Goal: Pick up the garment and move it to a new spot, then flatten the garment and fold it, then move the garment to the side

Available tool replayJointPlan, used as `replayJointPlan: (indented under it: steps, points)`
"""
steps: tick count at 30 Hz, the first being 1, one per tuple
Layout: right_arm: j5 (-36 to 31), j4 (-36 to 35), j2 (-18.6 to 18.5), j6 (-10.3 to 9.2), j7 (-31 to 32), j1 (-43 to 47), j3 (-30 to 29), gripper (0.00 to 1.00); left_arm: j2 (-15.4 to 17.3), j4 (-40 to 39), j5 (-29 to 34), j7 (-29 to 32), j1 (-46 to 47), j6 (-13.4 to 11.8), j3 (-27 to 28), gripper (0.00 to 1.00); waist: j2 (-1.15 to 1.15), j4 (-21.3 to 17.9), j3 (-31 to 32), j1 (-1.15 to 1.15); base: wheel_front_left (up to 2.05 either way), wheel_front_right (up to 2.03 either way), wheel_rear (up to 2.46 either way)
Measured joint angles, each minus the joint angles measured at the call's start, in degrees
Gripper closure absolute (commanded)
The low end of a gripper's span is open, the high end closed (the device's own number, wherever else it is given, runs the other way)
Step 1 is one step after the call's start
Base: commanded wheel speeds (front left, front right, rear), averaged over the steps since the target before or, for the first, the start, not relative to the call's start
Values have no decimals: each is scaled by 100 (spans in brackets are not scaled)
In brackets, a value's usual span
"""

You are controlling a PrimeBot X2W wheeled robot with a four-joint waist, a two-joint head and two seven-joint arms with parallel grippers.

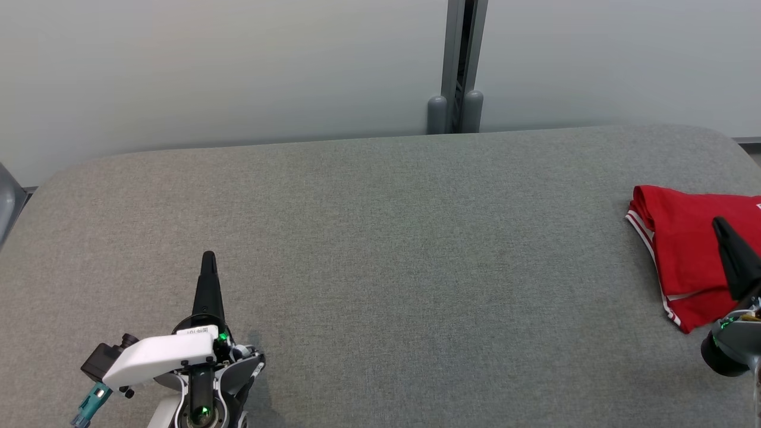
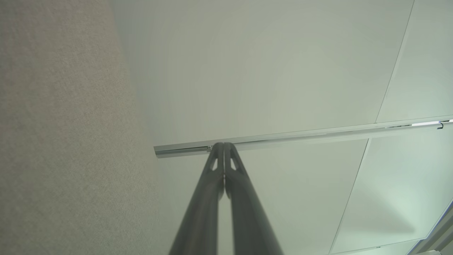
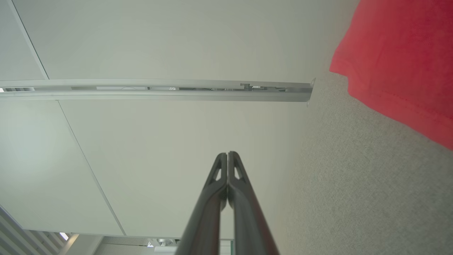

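The garment [image 1: 689, 249] is red with white trim and lies folded at the far right of the grey padded table [image 1: 380, 249], cut off by the head view's edge. A corner of the same red garment [image 3: 400, 56] fills the upper right of the right wrist view. My right gripper [image 1: 720, 223] is shut and hovers in front of the garment at the lower right, holding nothing; its fingers [image 3: 226, 156] touch tip to tip. My left gripper [image 1: 208, 257] stands shut and empty at the lower left, far from the garment, with its fingers [image 2: 223, 146] pressed together.
A pale partition wall [image 1: 238, 71] runs along the table's far edge, with a grey vertical post [image 1: 456, 77] in it. The table's rounded corners show at the left and right. A metal rail [image 2: 300, 136] crosses the wall panels in both wrist views.
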State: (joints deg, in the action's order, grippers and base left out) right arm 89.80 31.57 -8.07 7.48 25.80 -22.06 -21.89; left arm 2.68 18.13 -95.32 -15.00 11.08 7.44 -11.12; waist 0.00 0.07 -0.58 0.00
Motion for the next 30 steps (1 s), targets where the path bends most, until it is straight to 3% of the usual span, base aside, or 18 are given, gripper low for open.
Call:
replayJointPlan:
  steps: [30]
  points:
    - [-2, 0, 1, 0, 13, -1, -3, 100, 0, 0, 0, 0, 0, 1, 0, 100, 0, 0, 0, 0, 0, 0, 0]
